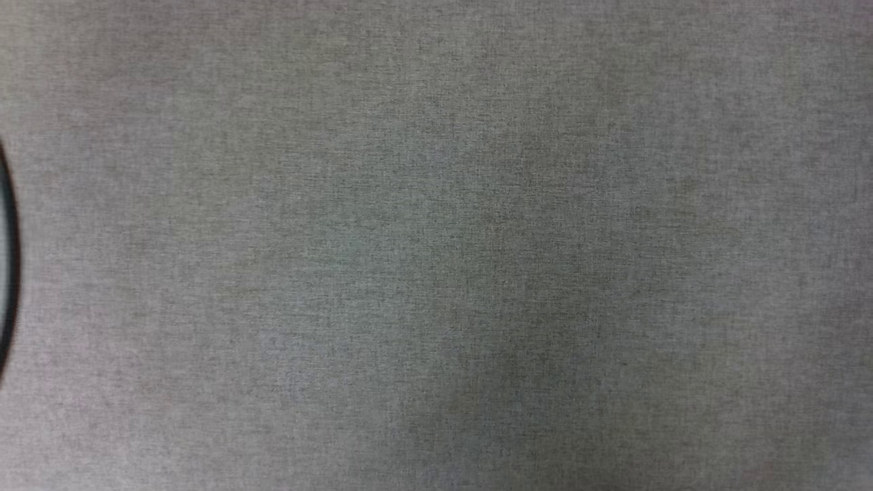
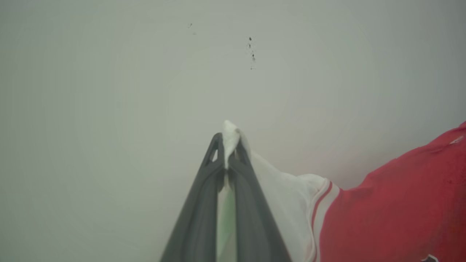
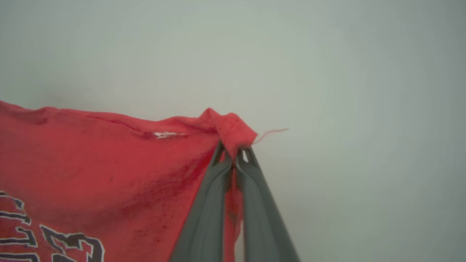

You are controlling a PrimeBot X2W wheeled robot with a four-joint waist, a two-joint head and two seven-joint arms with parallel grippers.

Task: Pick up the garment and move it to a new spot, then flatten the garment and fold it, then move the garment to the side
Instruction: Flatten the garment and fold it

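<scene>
The left hand (image 2: 227,147) is pinching the shirt (image 2: 400,203) by its white sleeve (image 2: 284,196), the right hand (image 3: 235,153) by a red corner (image 3: 233,131); it is stretching between them.

Head cam sits close on grey woven surface (image 1: 436,245); wrist cams look along own fingers (image 2: 202,203), sharing garment (image 2: 393,203): left 4 o'clock, right 8 o'clock.

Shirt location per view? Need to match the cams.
Head view: grey woven surface, dark curved edge at left.
Left wrist view: shirt lower right; white sleeve tip pinched in left gripper.
Right wrist view: shirt lower left; red corner pinched in right gripper.
Shared landmark: apparently the small white mark on the shirt's red edge, both wrist views.
</scene>
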